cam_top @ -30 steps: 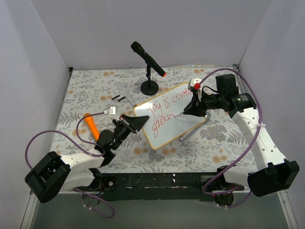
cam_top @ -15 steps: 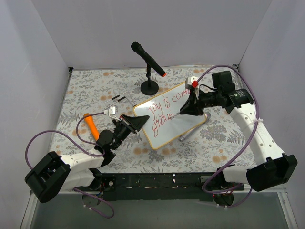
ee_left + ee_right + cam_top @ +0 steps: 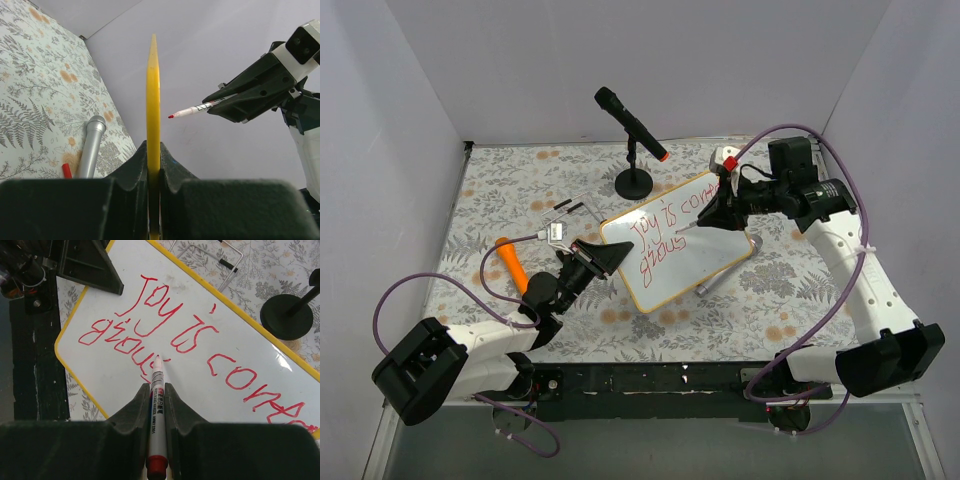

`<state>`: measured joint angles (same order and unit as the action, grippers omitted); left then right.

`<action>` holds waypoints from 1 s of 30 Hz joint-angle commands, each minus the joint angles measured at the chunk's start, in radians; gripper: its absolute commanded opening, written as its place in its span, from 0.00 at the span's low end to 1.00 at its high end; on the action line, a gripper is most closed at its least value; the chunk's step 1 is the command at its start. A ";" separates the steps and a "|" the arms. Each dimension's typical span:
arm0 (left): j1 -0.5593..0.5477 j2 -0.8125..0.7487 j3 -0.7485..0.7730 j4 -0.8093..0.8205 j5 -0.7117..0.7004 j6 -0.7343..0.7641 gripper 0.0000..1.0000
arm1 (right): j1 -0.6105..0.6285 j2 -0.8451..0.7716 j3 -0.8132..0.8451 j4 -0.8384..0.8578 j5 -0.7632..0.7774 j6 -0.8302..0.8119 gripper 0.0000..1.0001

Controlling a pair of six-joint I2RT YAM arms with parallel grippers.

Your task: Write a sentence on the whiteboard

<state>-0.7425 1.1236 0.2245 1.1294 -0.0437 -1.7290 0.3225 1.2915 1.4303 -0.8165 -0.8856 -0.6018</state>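
Observation:
The whiteboard [image 3: 705, 262] with a yellow-wood frame is held tilted above the table. My left gripper [image 3: 610, 258] is shut on its left edge; in the left wrist view the board [image 3: 153, 90] stands edge-on between the closed jaws [image 3: 153, 165]. The sentence [image 3: 665, 228], in red, reads "Joy is conta..." with a second line below [image 3: 165, 320]. My right gripper [image 3: 712, 214] is shut on a red marker [image 3: 157, 371]. The marker's tip hovers just off the board's face at the end of the lower line. The marker [image 3: 200, 107] also shows in the left wrist view.
A black microphone [image 3: 632, 125] on a round-based stand [image 3: 634, 183] is behind the board. A silver microphone [image 3: 725, 268] lies partly under its right side, with a red cap [image 3: 66, 170] beside it. An orange-handled tool [image 3: 512, 262] and a wire frame [image 3: 570, 210] lie left. White walls enclose the table.
My right wrist has risen and swung back, and the marker tip has shifted up off the last letter of the lower line. The left arm and the board have not moved.

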 commanded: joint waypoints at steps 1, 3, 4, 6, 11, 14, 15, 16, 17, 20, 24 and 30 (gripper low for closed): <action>0.002 -0.030 0.044 0.127 -0.004 -0.029 0.00 | 0.001 0.011 0.009 0.040 0.025 0.025 0.01; 0.002 -0.031 0.042 0.127 -0.004 -0.030 0.00 | 0.001 0.015 0.007 0.045 0.034 0.027 0.01; 0.003 -0.031 0.042 0.128 -0.004 -0.029 0.00 | 0.001 0.015 0.005 0.046 0.036 0.030 0.01; 0.002 -0.031 0.044 0.127 -0.004 -0.030 0.00 | 0.003 0.015 0.002 0.050 0.046 0.033 0.01; 0.003 -0.030 0.044 0.130 -0.004 -0.032 0.00 | 0.001 0.011 -0.013 0.057 0.056 0.037 0.01; 0.002 -0.030 0.044 0.130 -0.004 -0.030 0.00 | 0.001 0.005 -0.028 0.063 0.065 0.042 0.01; 0.002 -0.028 0.045 0.132 -0.002 -0.032 0.00 | 0.001 0.003 -0.033 0.065 0.065 0.042 0.01; 0.003 -0.028 0.045 0.132 -0.002 -0.030 0.00 | 0.000 0.003 -0.036 0.068 0.065 0.042 0.01; 0.002 -0.028 0.044 0.132 -0.001 -0.032 0.00 | 0.001 0.003 -0.041 0.069 0.063 0.042 0.01; 0.002 -0.028 0.047 0.132 -0.001 -0.032 0.00 | 0.001 0.008 -0.044 0.073 0.053 0.045 0.01; 0.002 -0.028 0.045 0.135 0.001 -0.034 0.00 | 0.004 0.015 -0.047 0.074 0.028 0.048 0.01; 0.002 -0.028 0.045 0.138 0.001 -0.034 0.00 | 0.004 0.014 -0.054 0.073 0.011 0.048 0.01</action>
<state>-0.7418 1.1240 0.2245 1.1248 -0.0437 -1.7290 0.3229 1.3106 1.3911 -0.7746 -0.8444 -0.5568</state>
